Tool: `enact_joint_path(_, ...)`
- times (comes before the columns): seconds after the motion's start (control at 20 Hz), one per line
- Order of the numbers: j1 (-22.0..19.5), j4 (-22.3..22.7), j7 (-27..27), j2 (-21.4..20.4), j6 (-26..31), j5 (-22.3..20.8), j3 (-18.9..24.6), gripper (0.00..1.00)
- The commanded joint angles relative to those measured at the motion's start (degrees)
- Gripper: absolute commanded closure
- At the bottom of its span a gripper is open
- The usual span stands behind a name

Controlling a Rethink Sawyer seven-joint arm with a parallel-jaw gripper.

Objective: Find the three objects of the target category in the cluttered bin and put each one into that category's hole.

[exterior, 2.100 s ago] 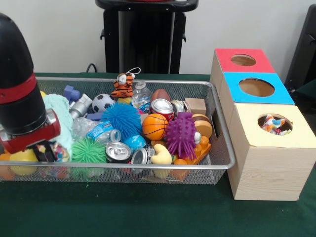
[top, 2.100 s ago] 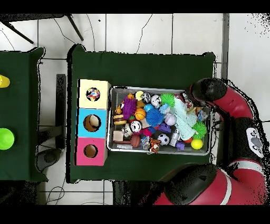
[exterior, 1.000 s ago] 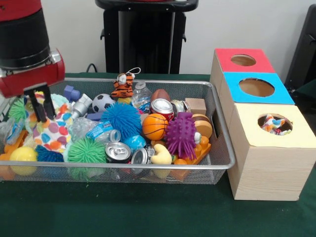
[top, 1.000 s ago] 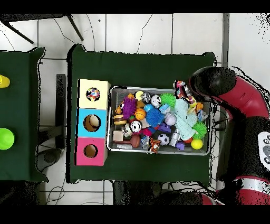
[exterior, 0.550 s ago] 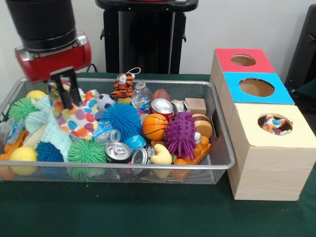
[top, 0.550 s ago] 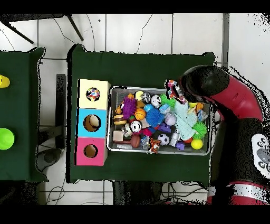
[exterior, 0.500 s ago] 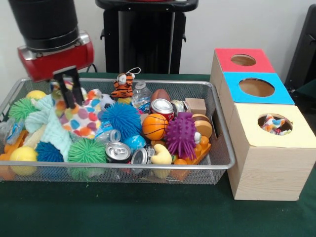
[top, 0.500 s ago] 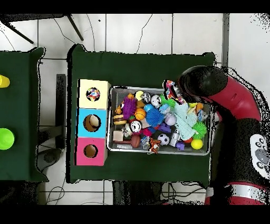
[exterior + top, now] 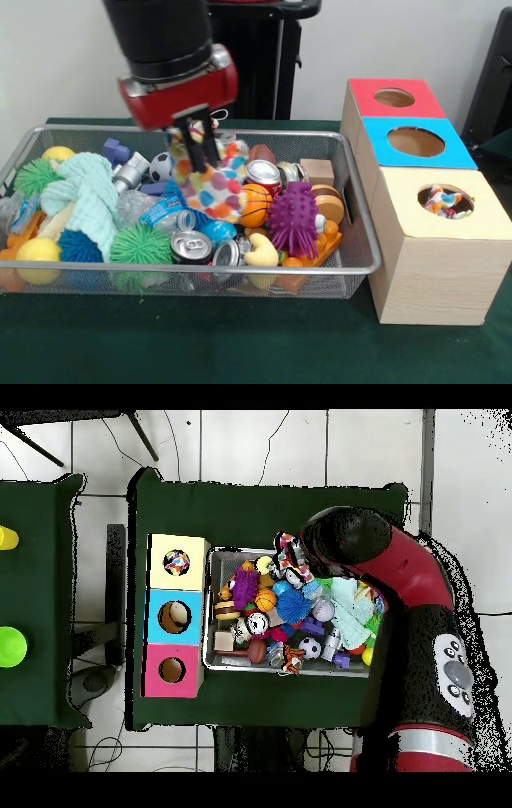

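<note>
Your robot's fingers (image 9: 201,142) were pinched shut on the spotted cloth (image 9: 213,186), and it hung just over the toys in the wire bin (image 9: 352,240).

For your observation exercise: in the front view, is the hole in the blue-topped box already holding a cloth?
No. The blue-topped box shows an empty hole; only the yellow-topped box has colourful cloth in its hole.

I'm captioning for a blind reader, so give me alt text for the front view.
The gripper holds a polka-dot cloth above a wire bin crowded with toys, balls and cans. Beside the bin stands a wooden box with red, blue and yellow tops, each with a hole.
</note>
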Motion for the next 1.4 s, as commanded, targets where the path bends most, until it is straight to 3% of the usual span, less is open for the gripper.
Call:
enact_joint_path(0.05,3.1,8.6,23.1,0.7,-6.2,4.8,1.8,1.00)
enact_joint_path(0.35,6.5,9.2,28.2,1.2,-10.8,8.6,3.0,1.00)
enact_joint_path(0.75,12.8,7.1,37.9,2.1,-9.9,10.6,0.1,1.00)
enact_joint_path(1.4,16.8,7.4,43.4,2.5,-12.1,10.5,0.6,1.00)
